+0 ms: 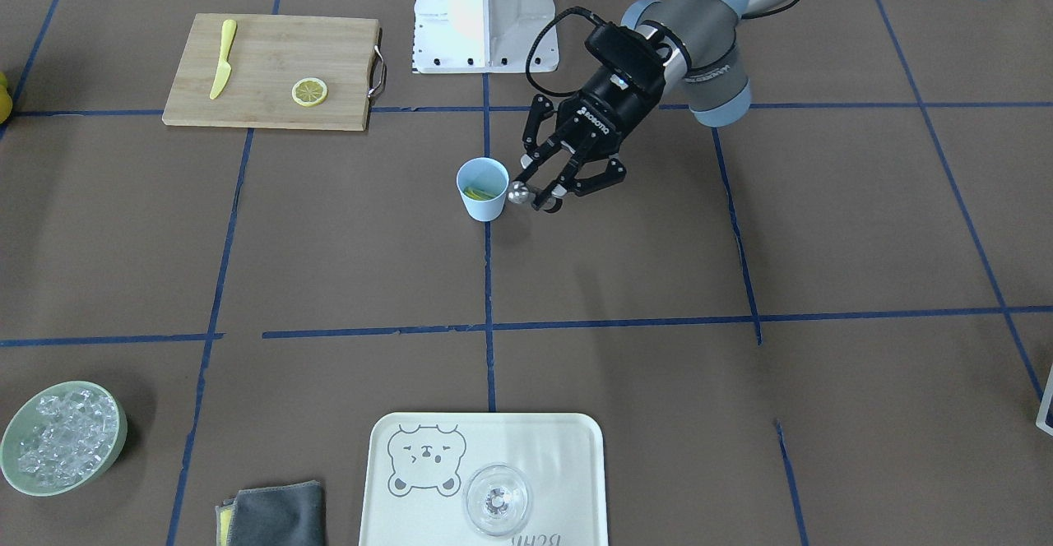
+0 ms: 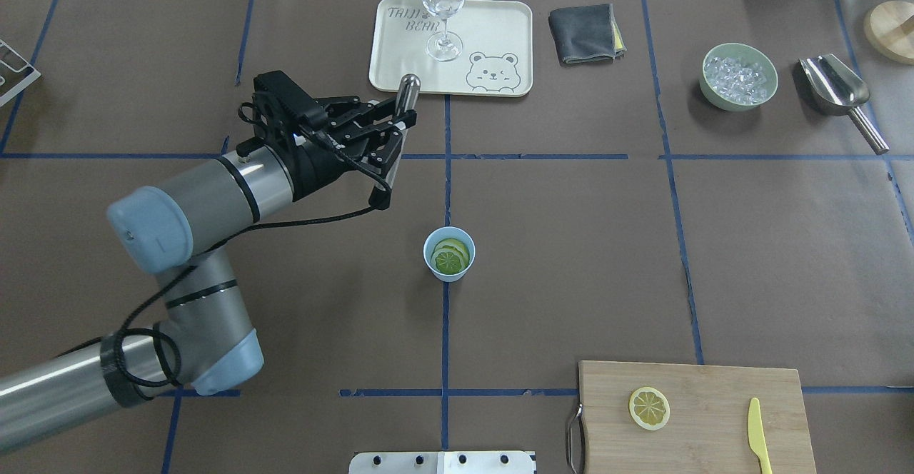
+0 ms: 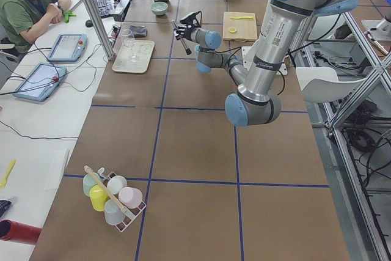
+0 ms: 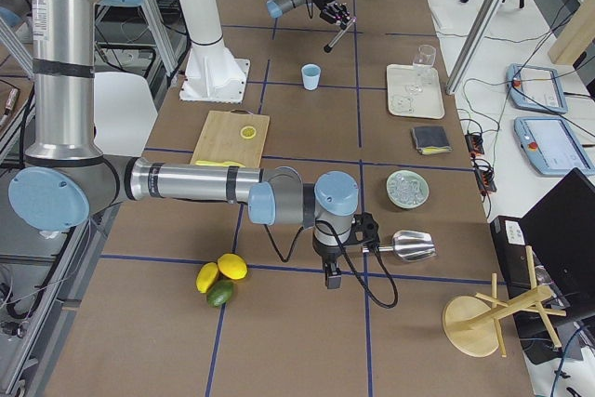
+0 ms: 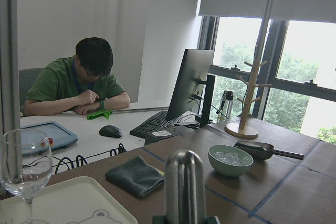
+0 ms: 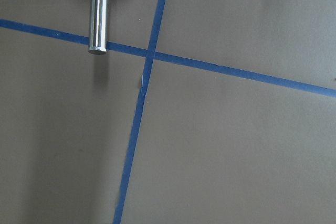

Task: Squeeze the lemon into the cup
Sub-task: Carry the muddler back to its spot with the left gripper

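The small light-blue cup point(image 2: 449, 274), matte and tapered with a wider rim, stands upright near the middle of the brown paper-covered desk point(image 2: 571, 245). The lemon slice point(image 2: 450, 261) lies flat inside it, overlapped by another round piece. A second slice point(image 2: 649, 407), with a bright rind and pale segments, rests on the wooden board point(image 2: 714, 388) beside a yellow plastic knife point(image 2: 758, 445).

The pale green bowl point(image 2: 737, 99) is heaped with clear ice, and a shiny metal scoop point(image 2: 835, 88) lies next to it. A clear stemmed glass point(image 2: 443, 3), empty, stands on a cream tray point(image 2: 500, 31) printed with a bear. A folded grey cloth point(image 2: 582, 33) lies just beside the tray.

The left pincer point(image 1: 545, 197) is raised off the desk and is pinching a smooth steel rod point(image 2: 408, 88) with a rounded end. The right pincer point(image 4: 333, 278) hangs low near the scoop handle. It is spread open.
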Controlling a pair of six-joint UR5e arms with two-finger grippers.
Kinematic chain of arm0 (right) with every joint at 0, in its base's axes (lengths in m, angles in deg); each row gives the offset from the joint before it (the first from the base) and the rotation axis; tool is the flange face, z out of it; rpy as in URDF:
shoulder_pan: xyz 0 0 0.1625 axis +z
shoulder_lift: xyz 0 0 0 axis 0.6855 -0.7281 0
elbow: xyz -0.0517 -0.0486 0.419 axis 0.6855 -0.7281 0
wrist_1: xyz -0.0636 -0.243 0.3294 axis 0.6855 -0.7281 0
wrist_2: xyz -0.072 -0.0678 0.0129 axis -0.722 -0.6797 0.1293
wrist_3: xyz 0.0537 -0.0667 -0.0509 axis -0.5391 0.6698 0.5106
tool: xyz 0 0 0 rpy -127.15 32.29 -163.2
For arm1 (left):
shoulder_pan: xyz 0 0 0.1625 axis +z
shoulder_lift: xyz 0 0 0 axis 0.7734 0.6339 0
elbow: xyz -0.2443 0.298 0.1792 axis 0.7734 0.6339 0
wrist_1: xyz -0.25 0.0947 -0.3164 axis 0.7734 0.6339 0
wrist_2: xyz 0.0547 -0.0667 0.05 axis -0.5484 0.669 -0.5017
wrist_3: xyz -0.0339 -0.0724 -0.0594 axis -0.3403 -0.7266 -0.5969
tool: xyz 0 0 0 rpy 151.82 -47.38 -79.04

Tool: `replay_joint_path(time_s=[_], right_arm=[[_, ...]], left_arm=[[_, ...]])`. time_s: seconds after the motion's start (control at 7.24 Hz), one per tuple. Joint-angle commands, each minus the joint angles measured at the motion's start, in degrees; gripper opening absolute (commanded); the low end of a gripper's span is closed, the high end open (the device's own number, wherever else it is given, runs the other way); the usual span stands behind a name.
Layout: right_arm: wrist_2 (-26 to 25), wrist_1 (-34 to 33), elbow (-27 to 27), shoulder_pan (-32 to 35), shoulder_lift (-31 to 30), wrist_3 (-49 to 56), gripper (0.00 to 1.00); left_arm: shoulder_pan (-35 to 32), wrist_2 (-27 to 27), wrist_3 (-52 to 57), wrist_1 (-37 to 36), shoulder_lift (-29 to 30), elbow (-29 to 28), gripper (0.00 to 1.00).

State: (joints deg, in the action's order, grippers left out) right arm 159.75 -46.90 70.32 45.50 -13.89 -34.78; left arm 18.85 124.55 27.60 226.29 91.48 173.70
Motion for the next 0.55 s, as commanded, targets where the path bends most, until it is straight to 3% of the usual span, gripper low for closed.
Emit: replay_joint_path(time_s=[0.0, 0.14, 0.41], right_arm=[[0.0, 0.01, -0.06, 0.0, -0.12, 0.01, 1.0], [0.0, -0.07, -0.67, 0.0, -0.12, 0.09, 1.0], [0.17, -0.07, -0.76, 0.0, -0.12, 0.1, 1.0]], left_arm=[[-7.27, 11.23, -6.34, -20.73, -4.78, 6.95, 0.0], [-9.13, 12.66, -6.36, -27.35, -7.84, 8.89, 0.0], [-15.01, 15.04, -6.28, -48.22, -8.67, 10.92, 0.0]])
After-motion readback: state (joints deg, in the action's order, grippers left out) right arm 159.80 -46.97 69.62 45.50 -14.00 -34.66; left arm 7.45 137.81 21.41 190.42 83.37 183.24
